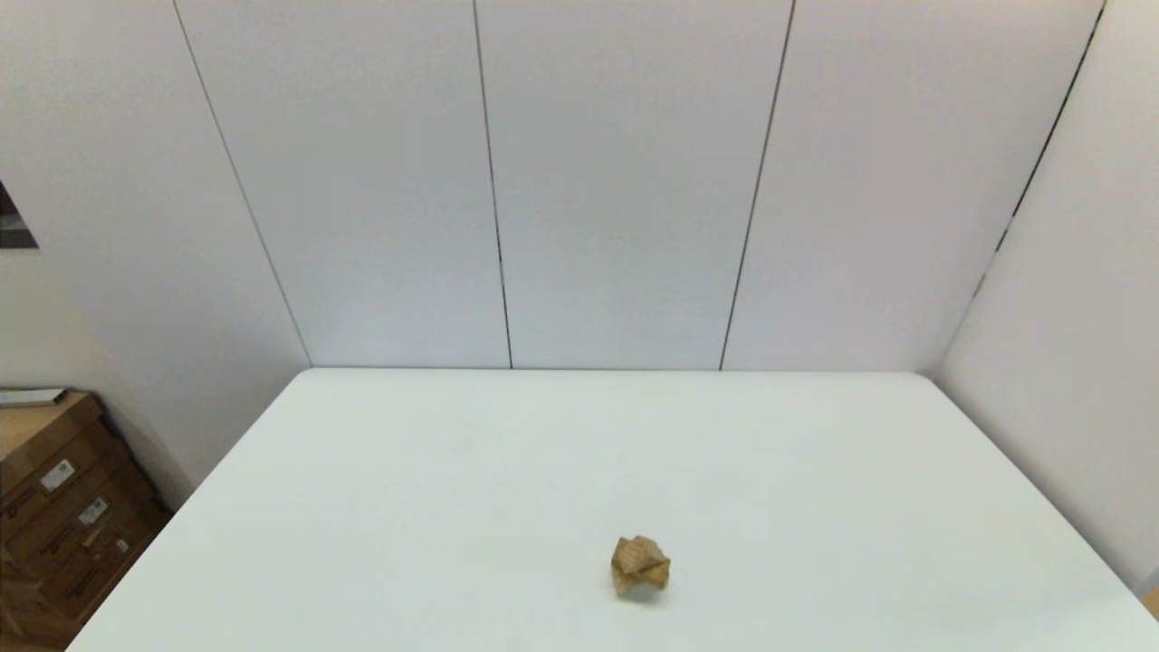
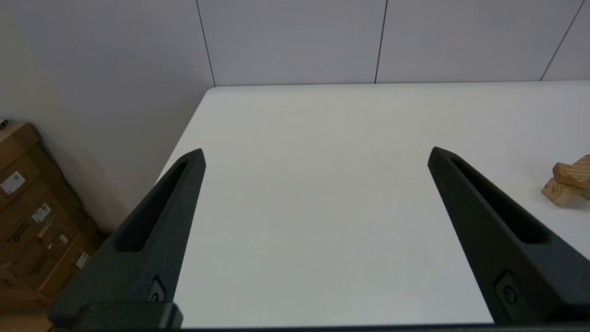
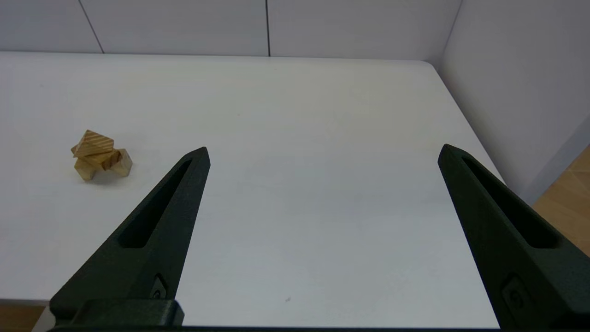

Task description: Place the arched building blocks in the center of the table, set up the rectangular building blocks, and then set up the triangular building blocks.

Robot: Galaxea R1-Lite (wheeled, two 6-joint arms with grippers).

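Because both tools hung wide apart and empty near the surface's near edge, the left tool and the right tool each well apart from the blocks, any grab risked toppling the heap. The triangular block lay atop the other blocks, piled near the middle of the surface.

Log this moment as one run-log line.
blocks: stacked pile on table | left end effector: open, parked, empty | right end effector: open, parked, empty
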